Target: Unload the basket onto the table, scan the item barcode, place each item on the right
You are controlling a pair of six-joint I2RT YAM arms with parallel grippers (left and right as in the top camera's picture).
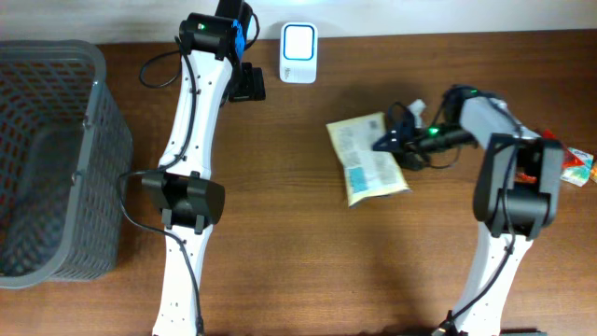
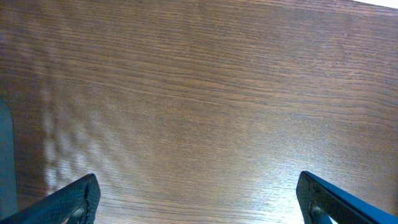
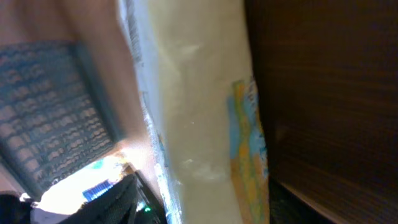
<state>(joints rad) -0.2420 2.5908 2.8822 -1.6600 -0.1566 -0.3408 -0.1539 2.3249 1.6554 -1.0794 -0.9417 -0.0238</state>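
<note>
The item is a pale yellow packet (image 1: 364, 161) with a printed label, held up over the table's centre right. My right gripper (image 1: 390, 142) is at its right edge. In the right wrist view the packet (image 3: 199, 93) fills the gap between the jaws of the right gripper (image 3: 205, 208), with the dark upper finger (image 3: 118, 202) against it, so the gripper is shut on the packet. A white scanner (image 1: 298, 40) stands at the back of the table. My left gripper (image 1: 247, 86) sits just left of the scanner. It is open (image 2: 199, 199) over bare wood, with nothing between its fingertips (image 2: 78, 199).
A grey mesh basket (image 1: 47, 159) stands at the left edge and shows blurred in the right wrist view (image 3: 56, 106). A small colourful packet (image 1: 578, 166) lies at the far right behind the right arm. Both arm bases stand near the front edge.
</note>
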